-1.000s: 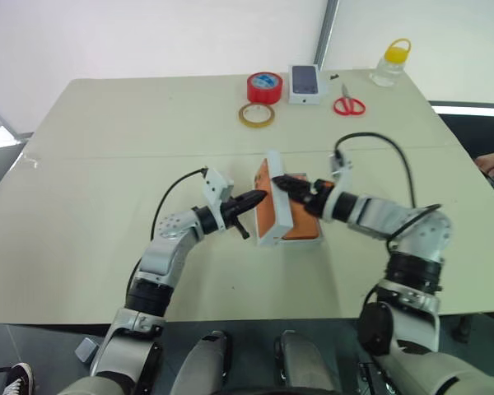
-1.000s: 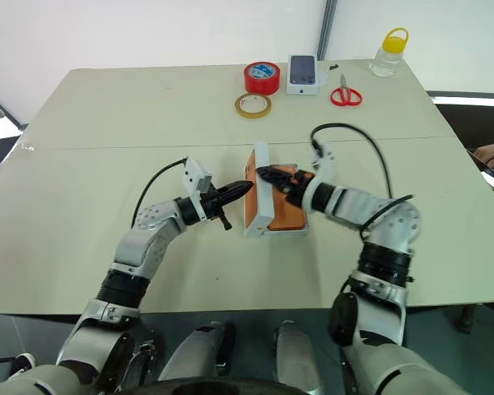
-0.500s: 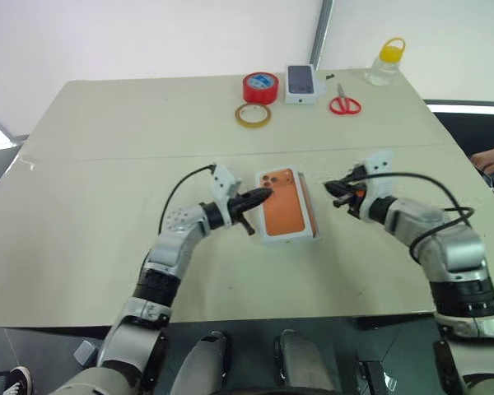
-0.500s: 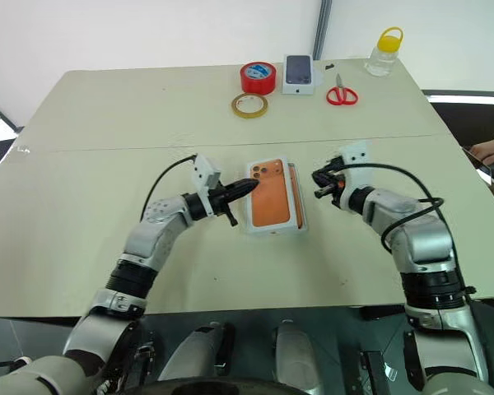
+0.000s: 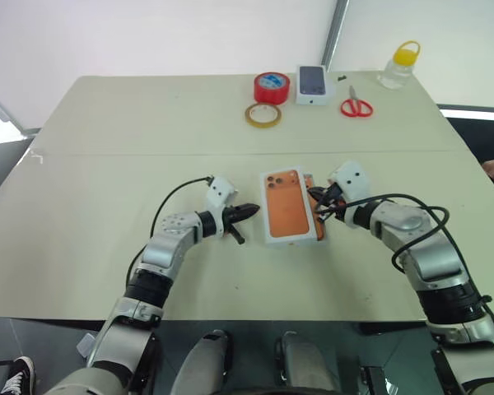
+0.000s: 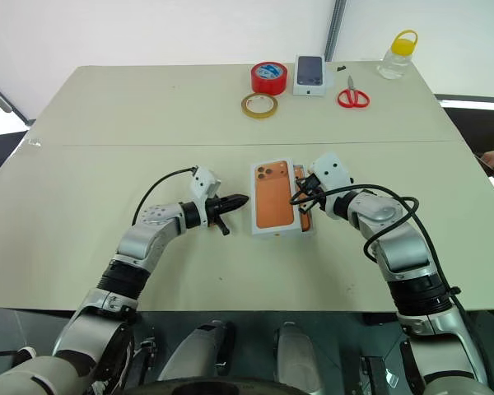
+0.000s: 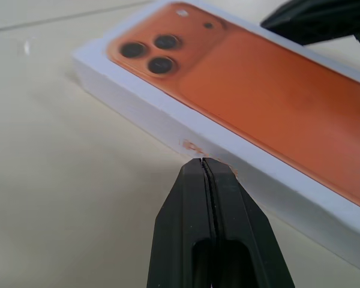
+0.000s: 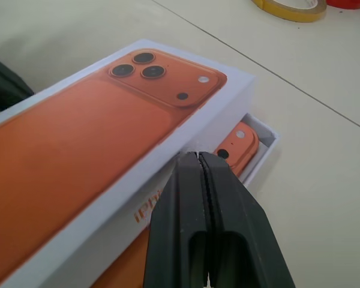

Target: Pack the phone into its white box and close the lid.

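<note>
The lid [image 8: 108,150], printed with an orange phone picture, lies askew over the white box [image 8: 261,147], leaving the phone [image 8: 237,143] exposed along 1 side. Left gripper [image 7: 203,161] and right gripper [image 8: 198,157], both closed and empty, flank it, apparently to nudge it square.

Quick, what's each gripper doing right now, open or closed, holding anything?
Left gripper: shut, holding nothing, its tip at the lid's side wall.
Right gripper: shut, holding nothing, against the lid's other side.
</note>
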